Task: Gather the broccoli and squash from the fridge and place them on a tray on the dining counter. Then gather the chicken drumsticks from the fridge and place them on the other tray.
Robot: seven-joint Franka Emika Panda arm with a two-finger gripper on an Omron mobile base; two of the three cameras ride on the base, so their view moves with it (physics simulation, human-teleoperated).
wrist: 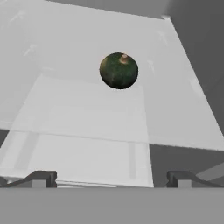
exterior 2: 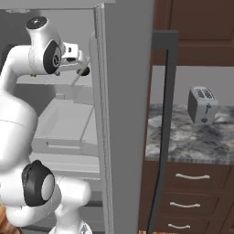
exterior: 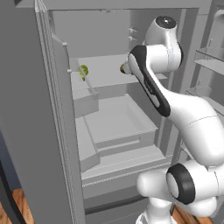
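The fridge (exterior: 26, 131) stands open and my arm reaches into it at upper-shelf height. A round dark green squash (wrist: 118, 70) with a tan stem sits on the white shelf (wrist: 87, 122), ahead of my gripper (wrist: 111, 179) and apart from it. The two fingertips (wrist: 40, 178) are spread wide with nothing between them, so the gripper is open. In the left base view a sliver of the squash (exterior: 123, 68) peeks out beside my forearm. The broccoli (exterior: 83, 71), a small lumpy green-yellow piece, lies at the left end of the same shelf.
Below the shelf an open white crisper drawer (exterior: 118, 118) juts forward. Door bins (exterior: 210, 61) line the right door. The fridge door edge (exterior 2: 123, 114) stands close to my right. Beyond it, a grey toaster (exterior 2: 201, 105) sits on a marbled counter (exterior 2: 192, 141).
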